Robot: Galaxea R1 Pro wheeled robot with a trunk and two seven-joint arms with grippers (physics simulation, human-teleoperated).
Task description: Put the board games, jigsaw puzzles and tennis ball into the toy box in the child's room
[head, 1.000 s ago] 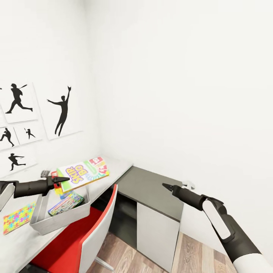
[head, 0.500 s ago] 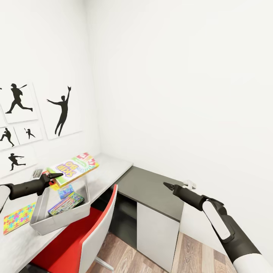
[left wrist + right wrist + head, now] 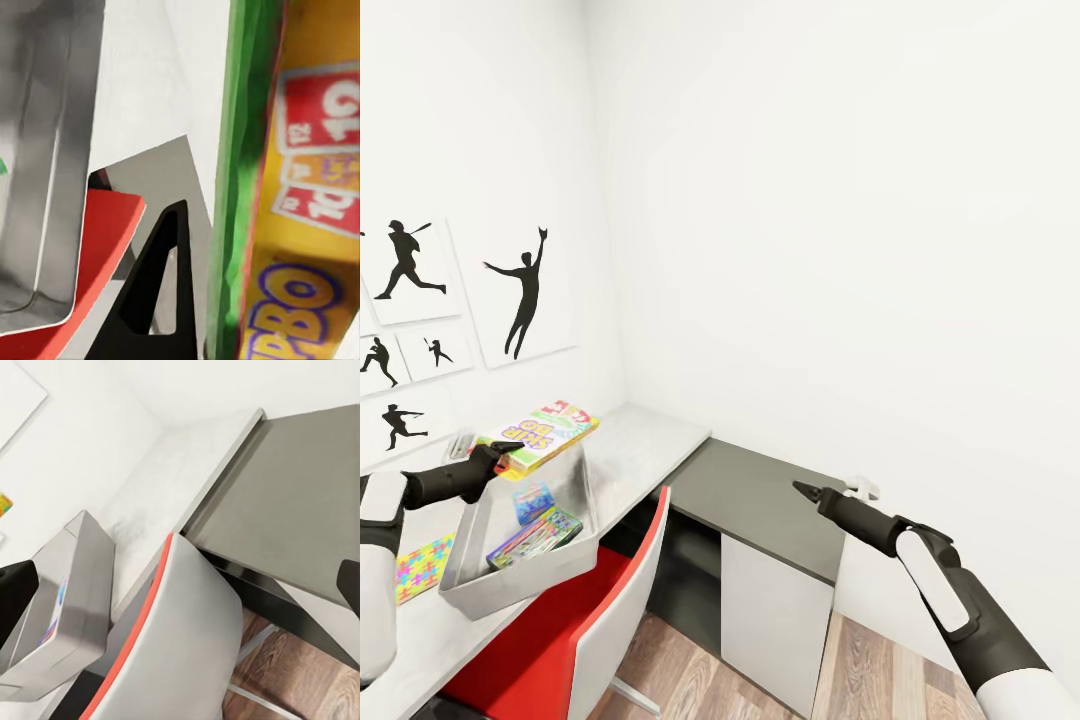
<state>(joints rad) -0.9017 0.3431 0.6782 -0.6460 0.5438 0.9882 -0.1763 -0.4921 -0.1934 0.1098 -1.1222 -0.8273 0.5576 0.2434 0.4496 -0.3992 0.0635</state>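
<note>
Head view, left hand (image 3: 510, 450): clamped on the near corner of the yellow board game (image 3: 540, 436), lifted over the far end of the toy box (image 3: 470, 588).
Left wrist view, left hand: one dark finger (image 3: 154, 300) seen beside the green edge of the yellow board game (image 3: 311, 225); red number cards and purple "BO" lettering readable on its face.
Yellow board game: held roughly flat, tilted a little, clear of the table (image 3: 640, 440), above the toy box's far rim.
Toy box: grey open tray on the pale table top, near its front edge; two colourful flat boxes (image 3: 532, 535) lying inside; grey wall (image 3: 45, 150) seen in the left wrist view, grey outer side (image 3: 67, 607) in the right wrist view.
Jigsaw puzzle (image 3: 420, 567): bright multicoloured sheet flat on the table, just beside the toy box, partly hidden by the left arm.
Chair (image 3: 590, 620): red seat, white back with red edge, pushed in under the table beside the toy box; also seen at (image 3: 180, 660).
Right hand (image 3: 805, 490): fingers wide apart, holding nothing, raised over the lower dark side unit (image 3: 760, 500), well apart from the toy box.
Wall (image 3: 440, 300): white, with black player silhouette pictures above the table.
Floor (image 3: 690, 680): light wood planks.
</note>
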